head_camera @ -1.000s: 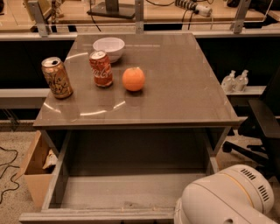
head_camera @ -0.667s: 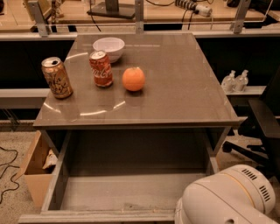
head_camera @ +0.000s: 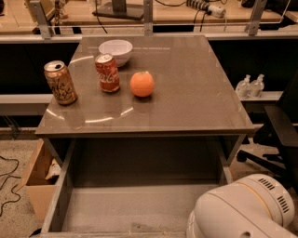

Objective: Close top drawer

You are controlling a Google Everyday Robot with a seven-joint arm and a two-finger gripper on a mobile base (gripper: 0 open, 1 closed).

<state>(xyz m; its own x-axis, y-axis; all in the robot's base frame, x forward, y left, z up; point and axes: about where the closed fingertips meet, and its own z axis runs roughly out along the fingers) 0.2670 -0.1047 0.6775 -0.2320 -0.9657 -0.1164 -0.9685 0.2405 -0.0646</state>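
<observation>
Nearest, btm right: white rounded arm housing (head_camera: 242, 209), vent slots on its right side, covering near right corner of top drawer (head_camera: 135, 204). Gripper not in frame; wide or narrow, can't tell. Top drawer pulled well out from under desk's front edge, grey floor showing, left wall running back under the top, front panel cut off at frame btm.

Left of drawer, on floor below desk's front left corner: open cardboard box (head_camera: 33, 183) w/ pale scrap inside. Dark cable (head_camera: 9, 179) looping on speckled floor beside it.

Desk (head_camera: 186, 93) top grey and glossy, light streaks nr front left corner. Items all on left half:
- Gold can (head_camera: 60, 82) upright nr left edge.
- Red cola can (head_camera: 107, 73) upright, right of gold can and a bit further back.
- Orange (head_camera: 142, 84) just right of red cola can, not touching.
- White bowl (head_camera: 116, 50) behind red cola can, toward back edge; contact w/ can unclear.

Off desk's right edge: dark chair (head_camera: 279, 130) by front right corner, two small clear bottles (head_camera: 250, 86) further back on a low ledge. Beyond back edge: metal rail posts, then wooden bench (head_camera: 84, 16) w/ cables and power strip (head_camera: 207, 5).
</observation>
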